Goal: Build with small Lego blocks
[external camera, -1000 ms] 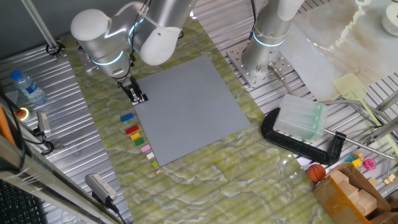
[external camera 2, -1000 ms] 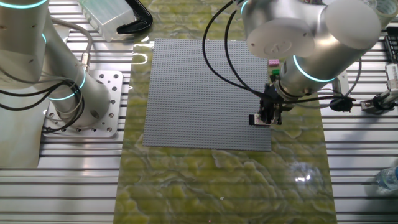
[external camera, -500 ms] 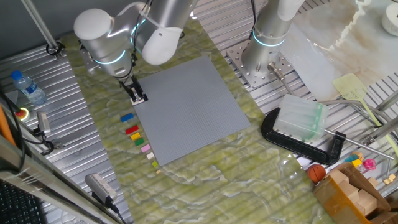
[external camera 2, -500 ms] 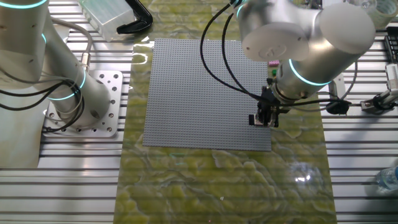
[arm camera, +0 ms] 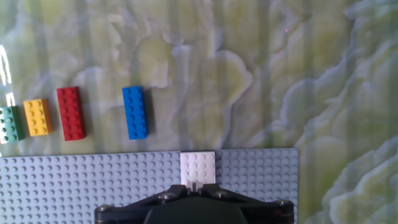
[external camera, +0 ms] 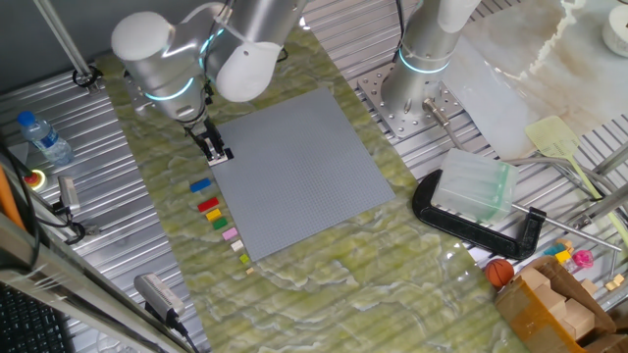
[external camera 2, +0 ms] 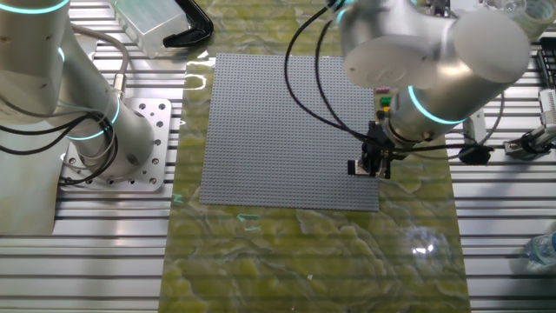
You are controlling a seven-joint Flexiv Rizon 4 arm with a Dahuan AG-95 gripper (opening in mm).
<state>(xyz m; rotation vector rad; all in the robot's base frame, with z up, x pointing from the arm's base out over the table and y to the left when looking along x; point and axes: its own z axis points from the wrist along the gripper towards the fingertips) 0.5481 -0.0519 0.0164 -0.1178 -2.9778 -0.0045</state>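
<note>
Your white brick [arm camera: 198, 167] sits on the edge row of the grey baseplate [arm camera: 74, 183], near its corner, right under the gripper [arm camera: 194, 186]; you cannot tell whether the fingers are spread or pinching it. Beside the baseplate, on the green marbled surface [arm camera: 261, 74], you have a blue brick [arm camera: 135, 112], then red [arm camera: 70, 114], yellow [arm camera: 37, 117] and green [arm camera: 10, 123] in a row.

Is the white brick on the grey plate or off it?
On it. The white brick sits at the grey plate's edge, studs up, beside the gripper.
</note>
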